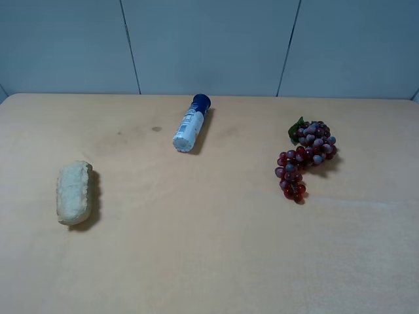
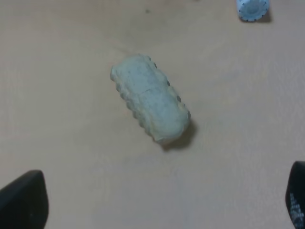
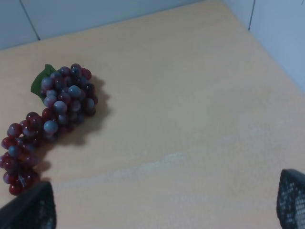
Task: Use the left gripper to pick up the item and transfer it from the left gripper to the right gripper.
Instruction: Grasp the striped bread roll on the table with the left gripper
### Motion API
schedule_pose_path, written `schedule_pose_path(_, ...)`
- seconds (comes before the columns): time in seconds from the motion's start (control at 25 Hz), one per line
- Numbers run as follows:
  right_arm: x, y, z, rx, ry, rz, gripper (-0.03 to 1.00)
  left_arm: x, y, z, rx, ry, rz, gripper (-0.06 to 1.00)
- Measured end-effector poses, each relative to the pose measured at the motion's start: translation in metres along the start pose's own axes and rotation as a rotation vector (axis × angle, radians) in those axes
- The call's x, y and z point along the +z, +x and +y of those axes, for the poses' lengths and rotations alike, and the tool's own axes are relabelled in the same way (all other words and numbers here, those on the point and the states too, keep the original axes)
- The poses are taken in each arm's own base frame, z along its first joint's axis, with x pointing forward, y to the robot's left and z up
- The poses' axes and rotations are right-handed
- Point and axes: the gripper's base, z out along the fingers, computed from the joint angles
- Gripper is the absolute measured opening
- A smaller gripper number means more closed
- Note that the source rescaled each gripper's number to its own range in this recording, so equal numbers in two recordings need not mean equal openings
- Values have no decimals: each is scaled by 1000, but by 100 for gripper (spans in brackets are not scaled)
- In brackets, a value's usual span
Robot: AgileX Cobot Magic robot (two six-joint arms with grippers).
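On tan table (image 1: 209, 261), bumpy oblong loaf (image 1: 73, 192); left gripper (image 2: 159, 198), right gripper (image 3: 158, 202) wide, empty.

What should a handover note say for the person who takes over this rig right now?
Left gripper: open, empty, bread loaf ahead of it.
Right gripper: open, empty, grape bunch ahead of it.
Loaf lies alone on the left, not held.
Done: nothing. Left to do: grasp loaf, lift, pass it to right gripper.
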Motion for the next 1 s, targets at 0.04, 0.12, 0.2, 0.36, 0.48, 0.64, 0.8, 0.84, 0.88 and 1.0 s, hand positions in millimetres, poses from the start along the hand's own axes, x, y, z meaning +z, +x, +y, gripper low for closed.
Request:
schedule_pose_path(0.04,0,0,0,0,0,0,100,0,0,0,0,0,0,100)
schedule_pose_path(0.12,0,0,0,0,0,0,100,0,0,0,0,0,0,100)
schedule_pose_path(0.2,0,0,0,0,0,0,100,0,0,0,-1,1,0,100)
schedule_pose_path(0.36,0,0,0,0,0,0,100,0,0,0,-1,1,0,100)
schedule_pose_path(0.48,0,0,0,0,0,0,100,0,0,0,-1,1,0,100)
schedule_pose_path(0.64,0,0,0,0,0,0,100,0,0,0,-1,1,0,100)
schedule_pose_path(0.8,0,0,0,0,0,0,100,0,0,0,-1,1,0,100)
schedule_pose_path(0.84,0,0,0,0,0,0,100,0,0,0,-1,1,0,100)
schedule_pose_path(0.88,0,0,0,0,0,0,100,0,0,0,-1,1,0,100)
schedule_pose_path(1.0,0,0,0,0,0,0,100,0,0,0,-9,1,-3,100)
